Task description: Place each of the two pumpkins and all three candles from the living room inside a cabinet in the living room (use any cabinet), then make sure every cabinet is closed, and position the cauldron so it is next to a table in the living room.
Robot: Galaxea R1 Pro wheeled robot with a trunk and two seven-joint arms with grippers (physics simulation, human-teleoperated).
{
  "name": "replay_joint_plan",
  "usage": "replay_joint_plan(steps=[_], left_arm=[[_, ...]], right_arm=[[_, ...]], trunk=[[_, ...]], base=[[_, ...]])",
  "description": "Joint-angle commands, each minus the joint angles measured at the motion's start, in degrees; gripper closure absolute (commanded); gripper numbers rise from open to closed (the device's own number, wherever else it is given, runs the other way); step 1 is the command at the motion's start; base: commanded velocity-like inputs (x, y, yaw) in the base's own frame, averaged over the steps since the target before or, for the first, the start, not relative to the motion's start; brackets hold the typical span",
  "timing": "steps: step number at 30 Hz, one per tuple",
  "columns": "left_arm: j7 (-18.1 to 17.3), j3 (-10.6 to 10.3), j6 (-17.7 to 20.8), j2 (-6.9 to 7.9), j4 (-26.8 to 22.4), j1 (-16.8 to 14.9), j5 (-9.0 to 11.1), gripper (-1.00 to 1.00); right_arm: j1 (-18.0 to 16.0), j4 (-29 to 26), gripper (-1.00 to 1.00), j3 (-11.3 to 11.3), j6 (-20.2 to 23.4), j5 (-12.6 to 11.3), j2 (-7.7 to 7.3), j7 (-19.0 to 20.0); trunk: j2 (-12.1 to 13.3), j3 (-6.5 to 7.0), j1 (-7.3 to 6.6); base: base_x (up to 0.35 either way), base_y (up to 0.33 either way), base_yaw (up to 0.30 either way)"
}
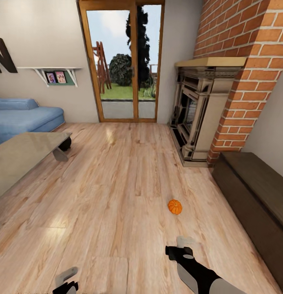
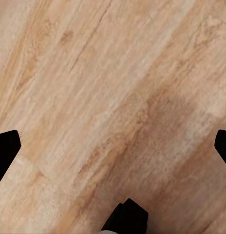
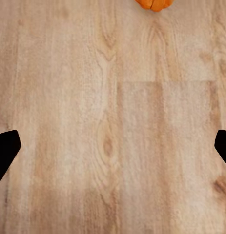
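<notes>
A wood floor [image 1: 117, 196] fills the room. The long dark cabinet [image 1: 255, 196] runs along the wall at 4 o'clock, its fronts shut, with a brick fireplace [image 1: 202, 114] at 1 o'clock and a glass tabletop [image 1: 23, 151] at 9 o'clock. The right pincer [image 1: 180, 249] hangs at 5 o'clock and the left pincer [image 1: 66, 283] at 7 o'clock, both spread wide and empty. One pumpkin [image 1: 175, 206] sits on the floor just ahead of the right pincer, apart from it.
</notes>
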Motion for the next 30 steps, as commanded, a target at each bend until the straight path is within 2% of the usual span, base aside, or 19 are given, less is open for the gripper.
replay_joint_plan(steps=[1, 18, 30], left_arm=[[0.5, -0.5, 0.3, 0.08, -0.1, 0.0, 0.2, -1.00], [0.5, -0.6, 0.3, 0.08, -0.1, 0.0, 0.2, -1.00], [0.5, -2.8, 0.3, 0.08, -0.1, 0.0, 0.2, -1.00]], right_arm=[[-0.1, -0.1, -1.00, 0.5, -0.3, -0.4, -0.04, -0.4], [0.0, -0.1, -1.00, 0.6, -1.0, -0.4, -0.12, -0.4], [0.0, -0.1, -1.00, 0.6, -1.0, -0.4, -0.13, -0.4]], trunk=[[0.0, -0.05, 0.01], [0.0, -0.05, 0.01], [0.0, 0.82, 0.01]], base=[[0.127, 0.000, 0.287], [0.041, 0.000, 0.288], [0.272, 0.000, 0.054]])
